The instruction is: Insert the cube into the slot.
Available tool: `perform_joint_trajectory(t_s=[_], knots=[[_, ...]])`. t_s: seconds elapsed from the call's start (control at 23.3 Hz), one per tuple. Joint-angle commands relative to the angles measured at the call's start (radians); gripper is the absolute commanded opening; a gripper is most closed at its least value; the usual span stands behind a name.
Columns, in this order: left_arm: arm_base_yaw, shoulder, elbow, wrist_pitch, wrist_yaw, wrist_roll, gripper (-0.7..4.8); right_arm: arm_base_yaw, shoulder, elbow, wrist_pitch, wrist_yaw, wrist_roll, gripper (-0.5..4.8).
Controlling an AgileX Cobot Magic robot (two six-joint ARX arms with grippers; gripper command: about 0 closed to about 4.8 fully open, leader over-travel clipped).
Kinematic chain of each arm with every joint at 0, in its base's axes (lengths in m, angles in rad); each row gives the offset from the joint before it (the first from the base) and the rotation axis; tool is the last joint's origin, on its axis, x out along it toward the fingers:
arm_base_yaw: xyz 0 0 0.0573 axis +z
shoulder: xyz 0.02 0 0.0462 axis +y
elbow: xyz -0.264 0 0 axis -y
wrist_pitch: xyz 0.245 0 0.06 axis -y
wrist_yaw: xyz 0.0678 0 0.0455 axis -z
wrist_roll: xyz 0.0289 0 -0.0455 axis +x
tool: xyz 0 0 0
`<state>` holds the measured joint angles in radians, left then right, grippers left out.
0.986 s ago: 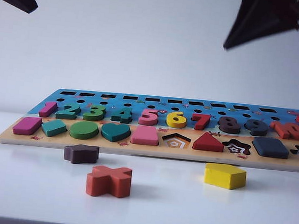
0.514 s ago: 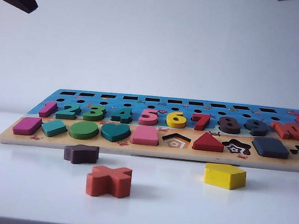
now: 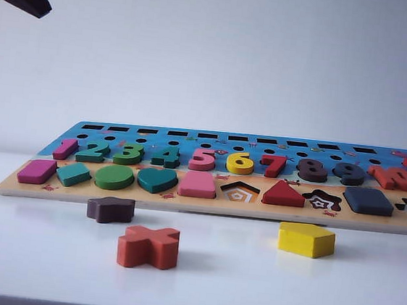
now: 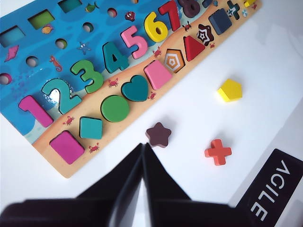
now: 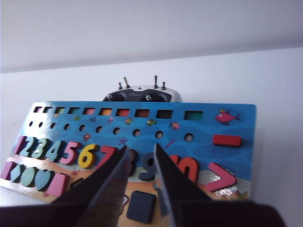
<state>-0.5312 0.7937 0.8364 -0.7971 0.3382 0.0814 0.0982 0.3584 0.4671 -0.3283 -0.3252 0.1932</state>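
Right pincer gone from the exterior view, where it hung a second ago; jaws now parted and empty above the flat dark navy-blue square wooden cube. Cube apparently seated flush in its square slot on the wooden puzzle board, so likely done. Left pincer together, empty, above the white desk.

left gripper: black fingers closed to a point; their base is cut off by the wrist view's edge.
right gripper: dark fingers blurred, hiding board numbers behind them.
flat navy-blue square wooden cube: slot beneath it covered, unseen.
wooden puzzle board: right end cut off in the exterior view.
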Motion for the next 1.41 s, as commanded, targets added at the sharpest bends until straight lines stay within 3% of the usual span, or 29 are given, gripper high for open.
perform_joint_trajectory(t_s=[0.04, 0.17, 0.39, 0.64, 0.77, 1.03, 1.16, 1.41], knots=[[-0.001, -0.001, 0.003, 0.014, 0.002, 0.005, 0.10, -0.027, -0.088, -0.055, -0.002, 0.021, 0.008, 0.41], [0.005, -0.008, 0.003, 0.022, -0.002, 0.009, 0.10, -0.049, -0.164, -0.096, -0.003, 0.079, 0.008, 0.01], [0.084, -0.037, 0.002, 0.068, -0.001, 0.008, 0.10, -0.076, -0.234, -0.127, -0.002, 0.138, -0.005, -0.05], [0.263, -0.108, -0.022, 0.225, -0.006, 0.006, 0.10, -0.102, -0.296, -0.174, -0.002, 0.182, 0.001, -0.05], [0.406, -0.192, -0.064, 0.351, -0.016, 0.006, 0.10, -0.114, -0.336, -0.218, 0.007, 0.217, 0.000, -0.05], [0.548, -0.346, -0.193, 0.477, -0.127, 0.006, 0.10, -0.116, -0.355, -0.291, 0.036, 0.225, 0.000, -0.05], [0.579, -0.438, -0.307, 0.526, -0.214, 0.006, 0.10, -0.116, -0.355, -0.306, 0.040, 0.225, 0.000, -0.05], [0.581, -0.570, -0.503, 0.587, -0.300, 0.008, 0.10, -0.116, -0.356, -0.347, 0.067, 0.224, 0.000, -0.05]])
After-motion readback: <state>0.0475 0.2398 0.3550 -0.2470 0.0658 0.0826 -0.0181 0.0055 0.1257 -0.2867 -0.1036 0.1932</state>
